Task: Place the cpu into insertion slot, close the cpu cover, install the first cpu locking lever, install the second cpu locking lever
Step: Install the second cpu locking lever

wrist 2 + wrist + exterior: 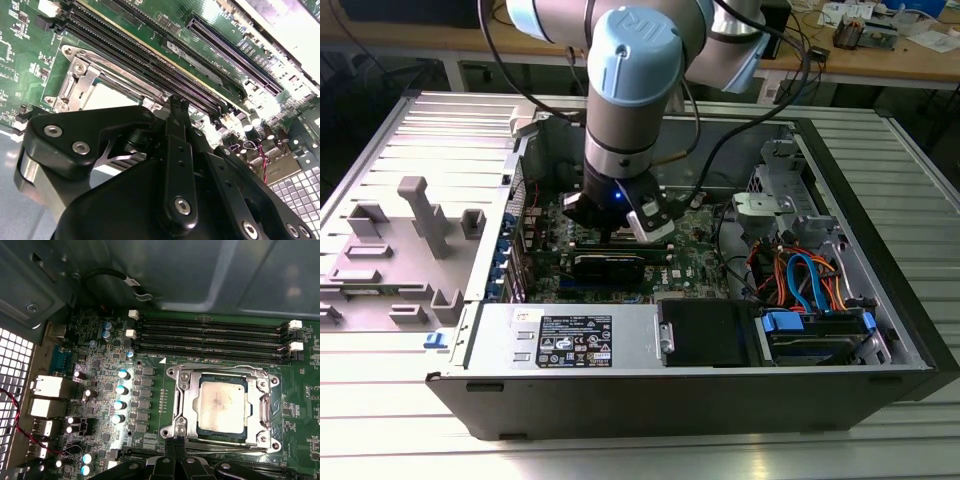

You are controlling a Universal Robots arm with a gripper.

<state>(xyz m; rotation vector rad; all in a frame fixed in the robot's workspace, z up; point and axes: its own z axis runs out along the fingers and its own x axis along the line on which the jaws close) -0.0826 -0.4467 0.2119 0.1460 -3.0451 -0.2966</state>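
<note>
One cpu (221,407) under one closed cpu cover (186,405); four memory slots (210,337); jaws closed, empty.

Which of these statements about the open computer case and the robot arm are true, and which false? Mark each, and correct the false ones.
1. The small square silver-grey cpu sits in the insertion slot. True.
2. The thin silver metal cpu cover is folded up, away from the chip. False: it lies down around the chip.
3. The long black memory slots run beside the socket. True.
4. The black gripper is at the cover's edge. True.
5. The green motherboard lies out on the slatted table. False: it is inside the case.
</note>
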